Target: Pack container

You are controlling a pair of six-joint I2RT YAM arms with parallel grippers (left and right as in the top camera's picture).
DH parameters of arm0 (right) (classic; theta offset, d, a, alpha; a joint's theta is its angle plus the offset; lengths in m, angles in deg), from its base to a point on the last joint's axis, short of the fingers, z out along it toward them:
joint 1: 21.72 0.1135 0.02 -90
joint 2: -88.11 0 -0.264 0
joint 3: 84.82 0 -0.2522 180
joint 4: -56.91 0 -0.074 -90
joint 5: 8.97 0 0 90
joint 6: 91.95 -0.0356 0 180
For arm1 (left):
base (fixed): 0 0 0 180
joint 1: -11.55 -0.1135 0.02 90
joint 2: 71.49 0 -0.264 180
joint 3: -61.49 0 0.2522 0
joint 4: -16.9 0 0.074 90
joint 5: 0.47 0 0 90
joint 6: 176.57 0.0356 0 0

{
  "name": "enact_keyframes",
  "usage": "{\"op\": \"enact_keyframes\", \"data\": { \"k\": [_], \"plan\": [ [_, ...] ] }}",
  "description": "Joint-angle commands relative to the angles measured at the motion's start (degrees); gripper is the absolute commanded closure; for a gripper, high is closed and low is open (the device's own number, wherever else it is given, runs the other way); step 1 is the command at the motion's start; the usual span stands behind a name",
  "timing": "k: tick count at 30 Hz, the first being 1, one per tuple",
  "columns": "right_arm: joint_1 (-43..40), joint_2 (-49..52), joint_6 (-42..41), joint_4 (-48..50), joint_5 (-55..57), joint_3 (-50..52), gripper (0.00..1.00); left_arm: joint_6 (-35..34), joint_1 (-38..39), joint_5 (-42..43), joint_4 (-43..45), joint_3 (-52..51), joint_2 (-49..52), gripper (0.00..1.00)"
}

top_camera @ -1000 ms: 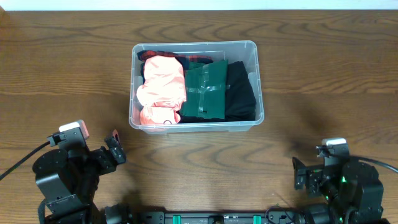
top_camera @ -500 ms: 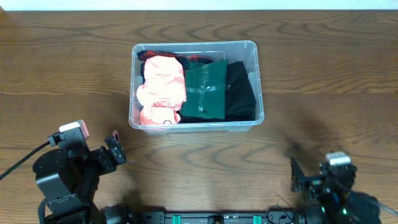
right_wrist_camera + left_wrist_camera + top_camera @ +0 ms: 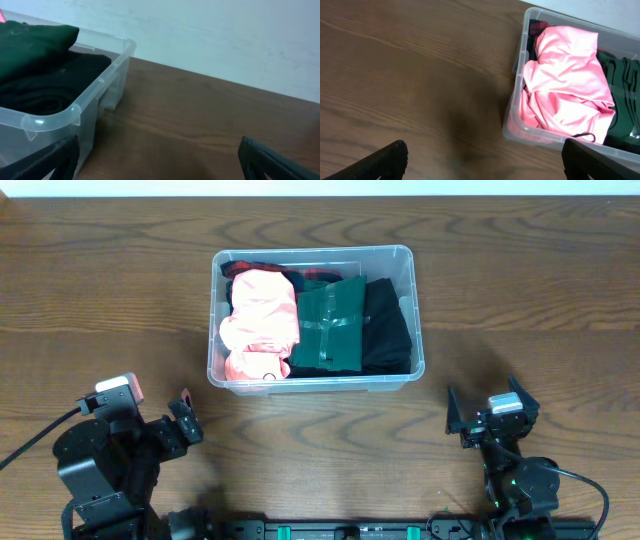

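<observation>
Dark brown wood-grain table [image 3: 110, 290] recorded under my cameras. Crumpled shiny pink cloth [image 3: 260, 320] lies leftmost, touching a folded dark green cloth [image 3: 328, 328] at centre. Folded black cloth [image 3: 388, 330] touches the green one on its right side. Pale whitish wall [image 3: 225, 35] stands beyond the table's far edge.

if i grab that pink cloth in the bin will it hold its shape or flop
Probably floppy: the pink cloth lies crumpled in soft folds in the bin, so it would likely drape from a pinch. Its sheen suggests smooth, perhaps slippery fabric. It looks thin, so likely light for its bulk.
</observation>
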Motion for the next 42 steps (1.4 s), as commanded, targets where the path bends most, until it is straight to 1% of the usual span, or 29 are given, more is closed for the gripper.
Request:
{"op": "enact_keyframes", "data": {
  "k": [1, 8, 13, 21, 25, 27, 29, 32, 34, 36, 39, 41, 42],
  "plan": [
    [-0.8, 0.0, 1.2, -0.1, 0.2, 0.2, 0.01, -0.3, -0.2, 0.2, 0.1, 0.0, -0.1, 0.02],
    [-0.8, 0.0, 1.2, -0.1, 0.2, 0.2, 0.01, -0.3, -0.2, 0.2, 0.1, 0.0, -0.1, 0.02],
    [-0.8, 0.0, 1.2, -0.1, 0.2, 0.2, 0.01, -0.2, 3.7, -0.3, -0.2, -0.1, 0.0, 0.02],
    [-0.8, 0.0, 1.2, -0.1, 0.2, 0.2, 0.01, -0.2, 3.8, -0.3, -0.3, -0.1, 0.0, 0.02],
    [-0.8, 0.0, 1.2, -0.1, 0.2, 0.2, 0.01, -0.2, 7.4, -0.5, -0.3, -0.1, -0.2, 0.02],
    [-0.8, 0.0, 1.2, -0.1, 0.2, 0.2, 0.01, -0.2, 8.8, -0.6, -0.3, -0.2, -0.7, 0.02],
    [-0.8, 0.0, 1.2, -0.1, 0.2, 0.2, 0.01, 0.6, 9.6, -2.4, -0.1, -0.8, -2.1, 0.02],
    [-0.8, 0.0, 1.2, -0.1, 0.2, 0.2, 0.01, 0.6, 10.8, -3.8, 0.7, -4.5, -6.1, 0.02],
    [-0.8, 0.0, 1.2, -0.1, 0.2, 0.2, 0.01, 0.6, 11.9, -4.2, 3.3, -9.5, -10.1, 0.02],
    [-0.8, 0.0, 1.2, -0.1, 0.2, 0.2, 0.01, 0.6, 12.9, -4.3, 8.5, -15.6, -14.4, 0.02],
    [-0.8, 0.0, 1.2, -0.1, 0.2, 0.2, 0.01, 0.6, 14.6, -4.2, 21.1, -26.3, -20.4, 0.02],
    [-0.8, 0.0, 1.2, -0.1, 0.2, 0.2, 0.01, 0.6, 15.8, -4.2, 31.8, -33.5, -23.5, 0.02],
    [-0.8, 0.0, 1.2, -0.1, 0.2, 0.2, 0.01, 0.6, 16.3, -4.2, 40.2, -38.6, -25.1, 0.02]
  ]
}}
